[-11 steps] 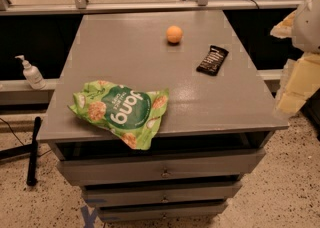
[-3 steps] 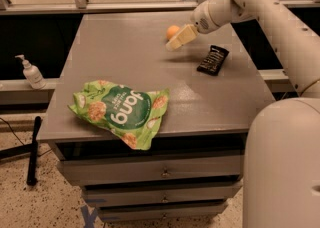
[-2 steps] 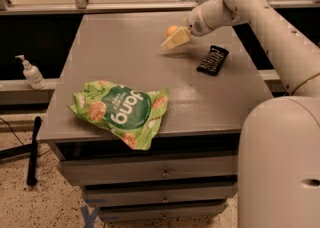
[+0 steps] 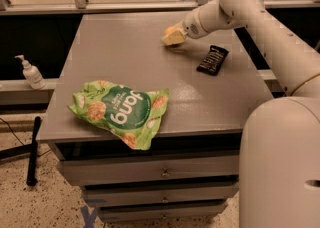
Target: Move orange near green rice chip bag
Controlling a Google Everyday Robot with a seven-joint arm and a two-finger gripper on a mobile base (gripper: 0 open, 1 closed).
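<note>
The orange lies at the far middle of the grey table; only a small part of it peeks out behind my gripper. My gripper is down at the orange, right against it, with the white arm reaching in from the right. The green rice chip bag lies flat and crinkled at the table's front left, its lower corner hanging over the front edge. The bag is well apart from the orange and the gripper.
A small black bar wrapper lies on the table just right of the gripper. A white pump bottle stands on a ledge to the left. Drawers sit under the tabletop. My white base fills the lower right.
My arm has come in from the right and lowered the gripper onto the orange, which now shows less. The bag and black wrapper have not moved.
</note>
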